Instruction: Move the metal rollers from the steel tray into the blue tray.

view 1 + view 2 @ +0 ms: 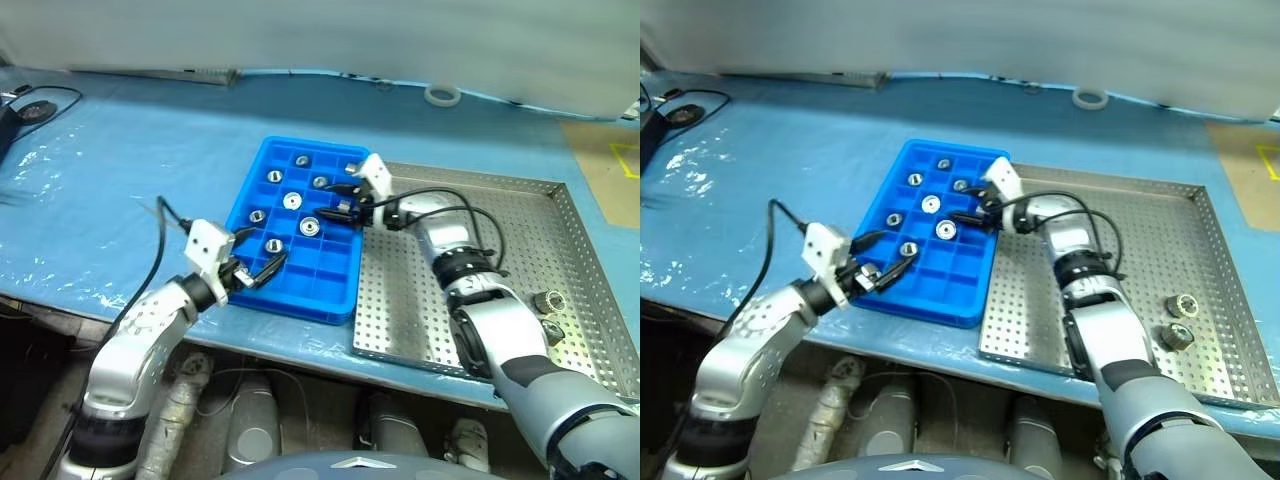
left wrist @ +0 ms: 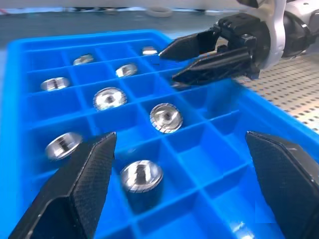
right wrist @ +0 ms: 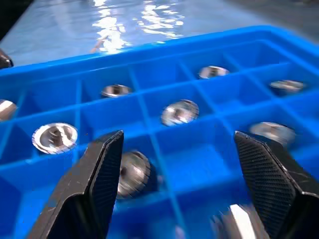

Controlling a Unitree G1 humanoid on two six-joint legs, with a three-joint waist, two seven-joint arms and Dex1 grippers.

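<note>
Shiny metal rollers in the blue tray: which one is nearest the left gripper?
The shiny metal roller in the blue plastic tray's near-left part, just beyond the left gripper; the others lie farther back.

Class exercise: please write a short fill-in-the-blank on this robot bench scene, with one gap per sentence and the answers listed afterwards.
1. The compartment tray holding most rollers is coloured ____.
2. The number of rollers left on the steel tray is ____.
3. The right gripper hangs over the blue tray with its fingers ____.
4. The left gripper holds ____.

Missing words: blue; two; open; nothing
</note>
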